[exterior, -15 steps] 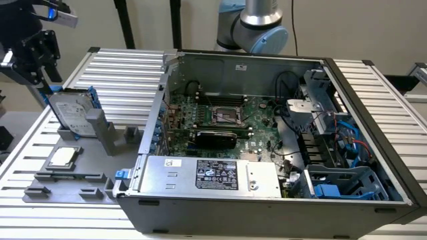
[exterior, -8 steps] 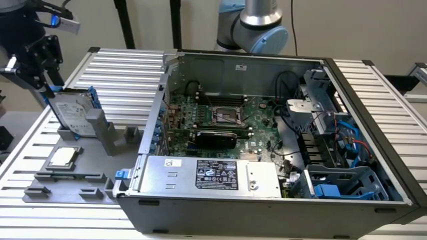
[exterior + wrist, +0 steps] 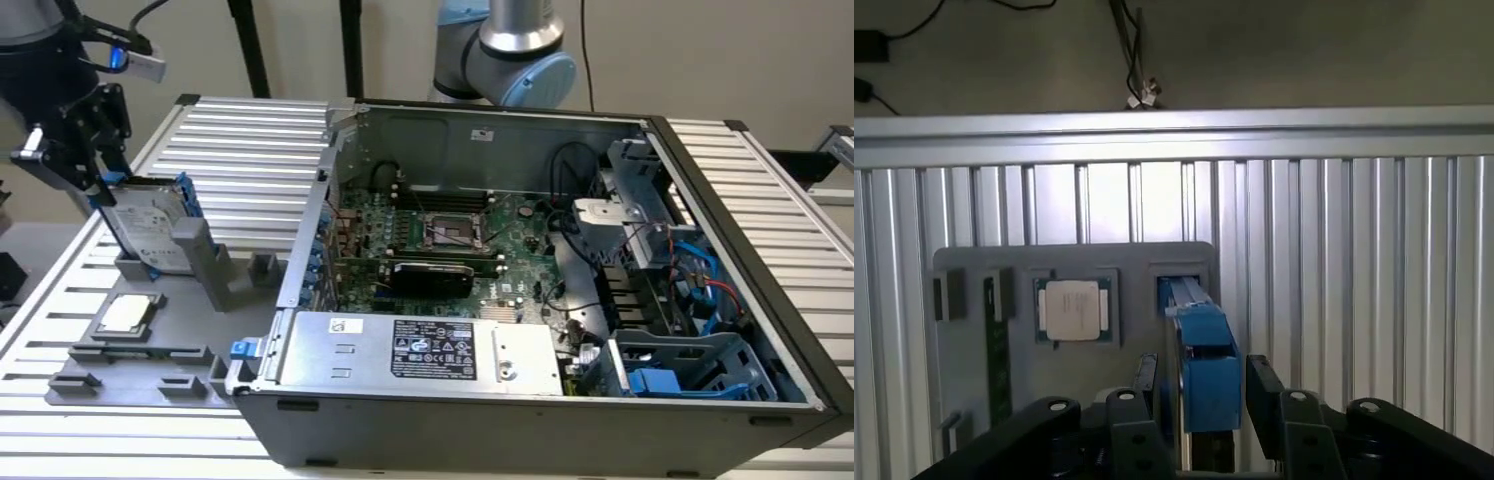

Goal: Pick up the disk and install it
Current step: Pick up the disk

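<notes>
The disk (image 3: 144,228) stands on edge in a slot of the grey fixture (image 3: 140,365), silver-grey with a white label and a blue side rail (image 3: 187,200). My gripper (image 3: 98,183) is right over its upper end. In the wrist view the blue rail (image 3: 1206,370) runs between my two black fingers (image 3: 1262,385), and my gripper (image 3: 1204,388) straddles the disk. A thin gap shows on each side, so the gripper is open. The disk's far end still sits in the fixture's slot (image 3: 1182,283).
The fixture (image 3: 964,265) also holds a small square silver chip (image 3: 123,314) (image 3: 1074,310) and a green memory stick (image 3: 997,355). To the exterior view's right lies the open computer case (image 3: 534,130) with a silver power supply (image 3: 414,350) and a blue drive cage (image 3: 687,370). Ribbed aluminium table (image 3: 1354,300) all round.
</notes>
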